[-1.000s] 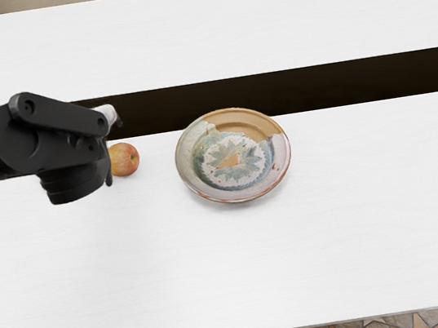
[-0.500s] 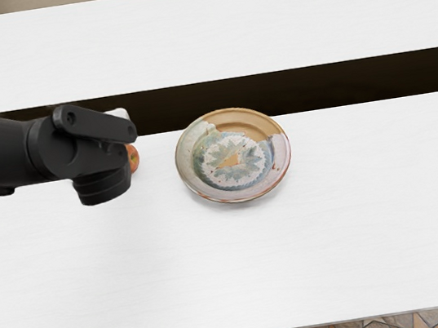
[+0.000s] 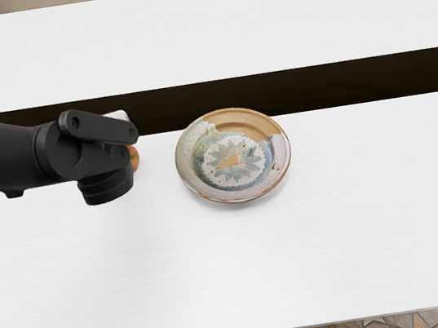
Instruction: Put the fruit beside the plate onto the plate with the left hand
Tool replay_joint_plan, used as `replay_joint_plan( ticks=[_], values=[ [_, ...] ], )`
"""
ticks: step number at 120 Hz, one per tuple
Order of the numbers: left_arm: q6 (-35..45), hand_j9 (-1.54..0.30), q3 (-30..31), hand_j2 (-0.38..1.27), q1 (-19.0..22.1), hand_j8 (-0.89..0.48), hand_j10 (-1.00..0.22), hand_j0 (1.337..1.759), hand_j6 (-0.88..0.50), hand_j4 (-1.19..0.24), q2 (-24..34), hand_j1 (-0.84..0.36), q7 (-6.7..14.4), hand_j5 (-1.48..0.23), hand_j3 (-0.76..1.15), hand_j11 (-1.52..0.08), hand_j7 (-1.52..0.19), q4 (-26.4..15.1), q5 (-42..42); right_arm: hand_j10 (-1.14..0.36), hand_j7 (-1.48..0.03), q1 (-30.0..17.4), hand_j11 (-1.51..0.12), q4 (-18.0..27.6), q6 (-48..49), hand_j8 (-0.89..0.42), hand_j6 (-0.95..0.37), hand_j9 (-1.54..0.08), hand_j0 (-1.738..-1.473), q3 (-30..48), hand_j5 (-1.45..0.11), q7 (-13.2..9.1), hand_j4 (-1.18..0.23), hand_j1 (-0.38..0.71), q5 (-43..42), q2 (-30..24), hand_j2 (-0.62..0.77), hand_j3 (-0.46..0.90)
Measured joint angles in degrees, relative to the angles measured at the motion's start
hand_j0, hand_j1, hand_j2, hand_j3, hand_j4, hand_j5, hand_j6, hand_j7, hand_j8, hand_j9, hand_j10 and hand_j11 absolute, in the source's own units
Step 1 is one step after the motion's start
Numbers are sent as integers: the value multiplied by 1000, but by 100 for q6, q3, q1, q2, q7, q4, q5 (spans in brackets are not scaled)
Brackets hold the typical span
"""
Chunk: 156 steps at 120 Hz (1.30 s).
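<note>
Left hand (image 3: 101, 161) hangs low over the left part of the table, its black arm coming in from the left edge. You cannot tell whether it is open or closed, since the back of the hand hides what lies under it. Your table (image 3: 231, 245) is white and fills nearly the whole view, with a dark gap (image 3: 315, 88) running across it behind the hand. Just in front of that gap, near the middle, you see the plate (image 3: 267, 128), glazed tan, pale and blue-green. To its left, apart from its rim, the fruit (image 3: 133, 157) shows only as a red-orange sliver at the hand's right edge, the rest covered. You cannot tell if the hand touches it.
</note>
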Motion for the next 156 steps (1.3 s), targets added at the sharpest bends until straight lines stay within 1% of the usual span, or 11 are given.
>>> replay_joint_plan(
  ticks=[23, 34, 56, 63, 84, 93, 104, 106, 111, 120, 156],
  values=[
    [-49, -454, -18, 71, 61, -351, -350, 1658, -351, -350, -53, -70, -5, -455, 0, -454, -454, 39, 0, -37, -47, 0, -47, 0, 0, -37, -37, -47, -1658, 0, -47, 0, -37, -305, 0, 0, -7, 0],
    [-52, -486, -21, 77, 105, -322, -377, 1658, -330, -382, -52, -97, -5, -479, 0, -486, -482, 61, 10, -37, -47, 0, -47, 0, 0, -37, -37, -47, -1658, 0, -47, 0, -37, -305, 0, 0, -7, 0],
    [-58, -543, -22, 89, 125, -386, -424, 1658, -411, -435, -53, -148, -5, -527, 0, -543, -534, 89, 14, -37, -47, 1, -47, 0, 0, -37, -37, -47, -1658, 0, -47, -2, -37, -305, 0, 0, -7, 0],
    [-57, -557, -23, 93, 142, -379, -437, 1658, -406, -452, -53, -158, -5, -533, 0, -556, -543, 92, 18, -37, -47, 1, -47, 0, 0, -37, -37, -47, -1658, 0, -47, -2, -37, -305, 0, 0, -7, 0],
    [-61, -576, -23, 96, 147, -427, -452, 1658, -444, -467, -53, -175, -5, -551, 0, -575, -556, 88, 10, -37, -48, 0, -48, 0, 0, -37, -37, -48, -1658, 0, -48, -2, -37, -305, 0, 0, -7, 0],
    [-45, -582, -21, 105, 177, -409, -466, 1658, -454, -497, -53, -173, -5, -528, 0, -581, -560, 91, 25, -37, -47, 0, -47, 0, 0, -37, -37, -47, -1658, 0, -48, -1, -37, -305, 0, 0, -7, 0],
    [-48, -597, -24, 71, 234, -442, -473, 1656, -429, -517, -53, -179, -4, -519, 0, -595, -547, 101, 54, -37, -47, 0, -47, 0, 0, -37, -37, -47, -1658, 0, -47, 0, -37, -305, 0, 0, -7, 0],
    [-52, -602, -28, 62, 248, -401, -472, 1656, -433, -517, -51, -180, -3, -523, 0, -600, -550, 103, 58, -37, -47, 0, -47, 0, 0, -37, -37, -47, -1658, 0, -47, -1, -37, -305, 0, 0, -7, 0],
    [-54, -612, -32, 71, 272, -368, -472, 1655, -424, -525, -53, -184, -2, -532, 0, -611, -557, 106, 55, -37, -47, 0, -47, 0, 0, -37, -37, -47, -1658, 0, -47, -1, -37, -305, 0, 0, -7, 0],
    [-58, -633, -37, 53, 275, -355, -468, 1655, -414, -531, -51, -181, -4, -563, 0, -634, -584, 105, 31, -37, -47, 0, -47, 0, 0, -37, -37, -47, -1658, 0, -48, 0, -37, -305, 0, 0, -7, 0],
    [-81, -759, -51, 395, 85, -417, -566, 1656, -474, -578, -38, -209, -2, -744, 0, -759, -746, 29, -51, -37, -48, 0, -48, 0, 0, -37, -37, -48, -1658, 0, -48, -1, -37, -305, 0, 0, -7, 0]
  ],
)
